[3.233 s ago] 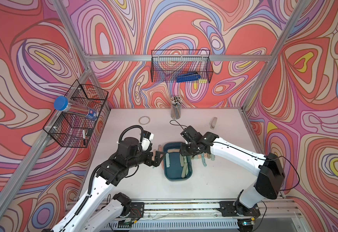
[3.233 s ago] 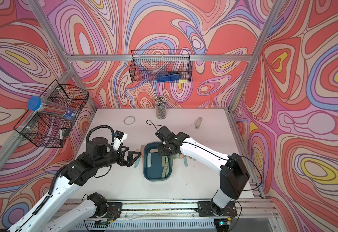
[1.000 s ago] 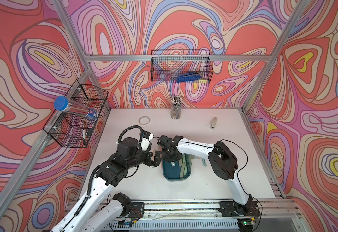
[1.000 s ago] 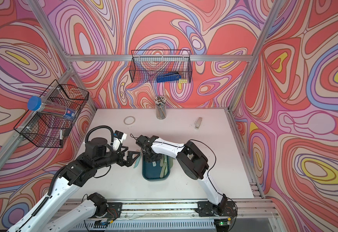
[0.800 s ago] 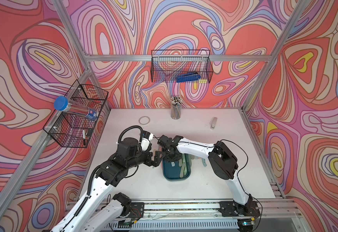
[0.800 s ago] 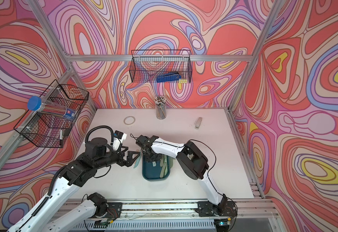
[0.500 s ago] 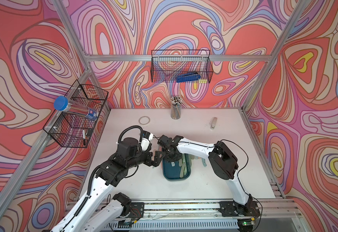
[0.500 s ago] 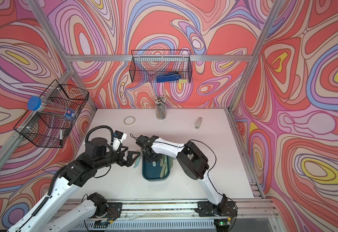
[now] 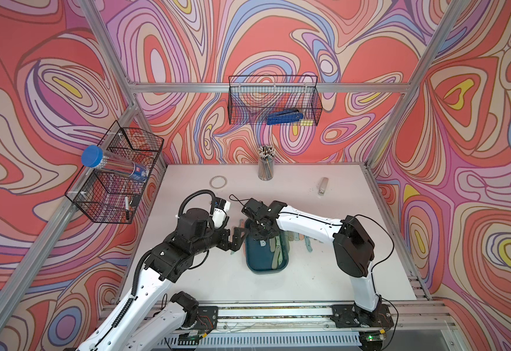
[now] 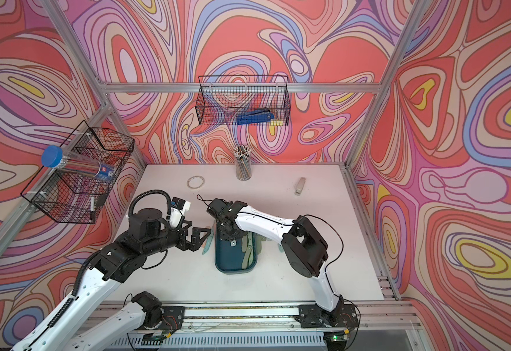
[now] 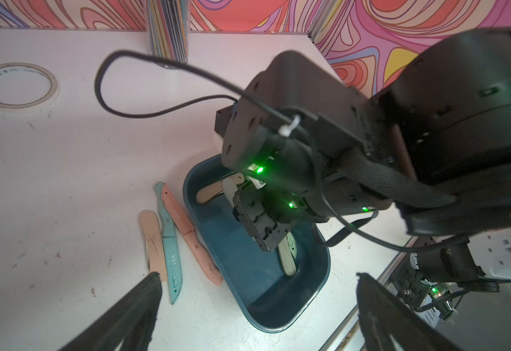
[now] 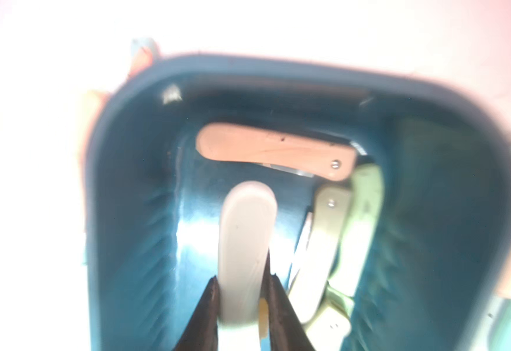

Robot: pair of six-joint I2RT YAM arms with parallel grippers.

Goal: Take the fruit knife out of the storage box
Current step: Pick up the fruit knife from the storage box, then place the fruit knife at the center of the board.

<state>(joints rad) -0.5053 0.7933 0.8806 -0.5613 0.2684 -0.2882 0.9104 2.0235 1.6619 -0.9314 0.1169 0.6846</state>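
The storage box (image 9: 255, 258) (image 10: 226, 258) is a dark teal tub in the middle of the table. My right gripper (image 9: 261, 234) (image 12: 243, 278) reaches down into its far end. It is shut on a pale grey folded fruit knife (image 12: 246, 231), whose rounded end sticks out past the fingertips. A peach knife (image 12: 275, 152) and pale green knives (image 12: 327, 237) lie in the box beyond and beside it. My left gripper (image 9: 239, 240) (image 11: 257, 275) hangs wide open at the box's left side, holding nothing.
Pink and teal knives (image 11: 172, 252) lie on the table left of the box, and more knives (image 9: 301, 238) lie to its right. A pencil cup (image 9: 265, 167), a tape ring (image 9: 218, 182) and a small grey object (image 9: 323, 186) stand further back. Wire baskets (image 9: 274, 100) (image 9: 117, 173) hang on the walls.
Since about three seconds ago my right arm has swung from the box's right side into its far end. Over the last second only my right arm visibly moves.
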